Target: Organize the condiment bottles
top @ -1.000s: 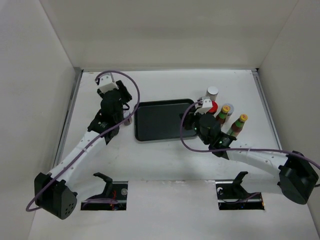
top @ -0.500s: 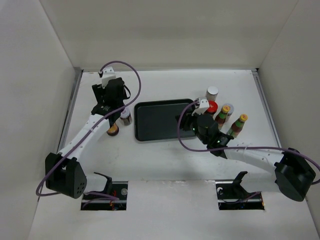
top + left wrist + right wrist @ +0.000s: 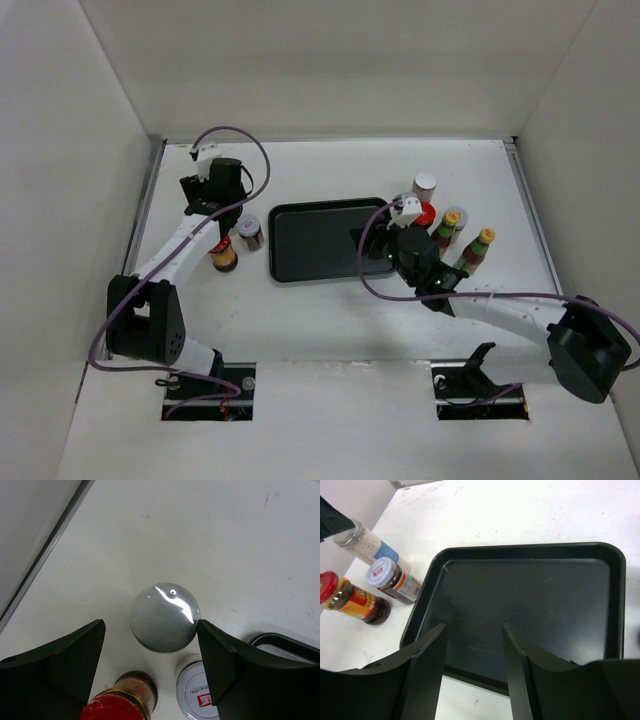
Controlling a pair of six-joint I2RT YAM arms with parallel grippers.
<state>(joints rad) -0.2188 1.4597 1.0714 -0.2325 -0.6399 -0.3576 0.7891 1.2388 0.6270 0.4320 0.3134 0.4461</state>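
Left jaws spread wide, one each side of the silver-lidded jar [image 3: 164, 617], not closed on it. It stands upright on the bench [image 3: 225, 540], long axis vertical, lid skyward, left of the tray [image 3: 318, 240], just beside the red-capped jar [image 3: 122, 702]. Right jaws parted above the tray, empty.

silver lid [image 3: 165, 618]: glossy metal, bright glare, between left pincer [image 3: 151, 627] fingers
red cap [image 3: 111, 711]: shiny plastic, nearer that pincer's wrist
tray [image 3: 530, 595]: dark, smooth, faintly scuffed, beneath right pincer [image 3: 474, 625]
table [image 3: 210, 525]: matt white
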